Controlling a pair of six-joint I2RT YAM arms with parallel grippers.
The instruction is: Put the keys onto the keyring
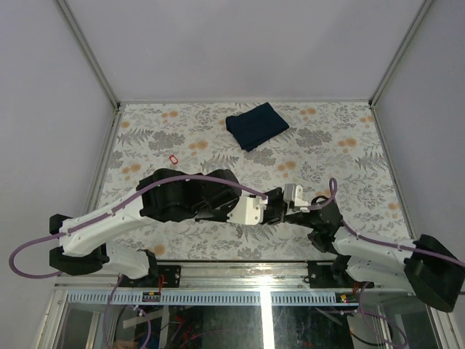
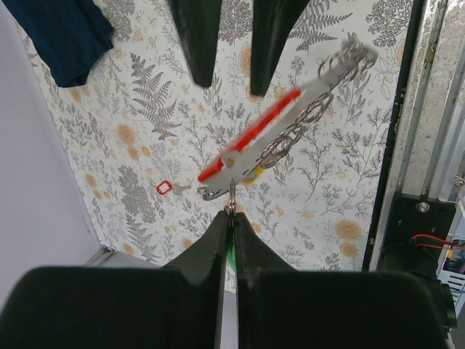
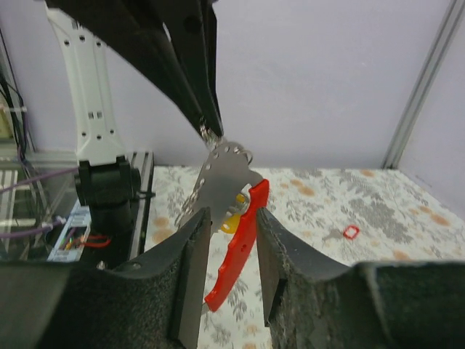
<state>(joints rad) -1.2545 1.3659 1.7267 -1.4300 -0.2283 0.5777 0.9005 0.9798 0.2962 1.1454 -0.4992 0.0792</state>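
Left fingers (image 2: 218,233) pressed together, pinching green key (image 2: 231,251); its metal tip meets keyring (image 3: 218,174) end just beyond them. Right fingers (image 3: 192,247) straddle keyring mid-body, midair; yellow key (image 3: 232,220) hangs between them. Judged light, stiff, slick: grip plastic head, flat sides.

silvery keyring (image 2: 309,96) with red tag tilted in mid-air, yellow-headed key (image 2: 251,177) against it, green-headed key (image 2: 230,253) touching one end.

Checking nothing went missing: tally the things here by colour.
Red: 2, keyring tag and small loose piece.
Yellow: 1, yellow-headed key.
Green: 1, green-headed key.
Dark blue: 1, cloth.
Total: 5.
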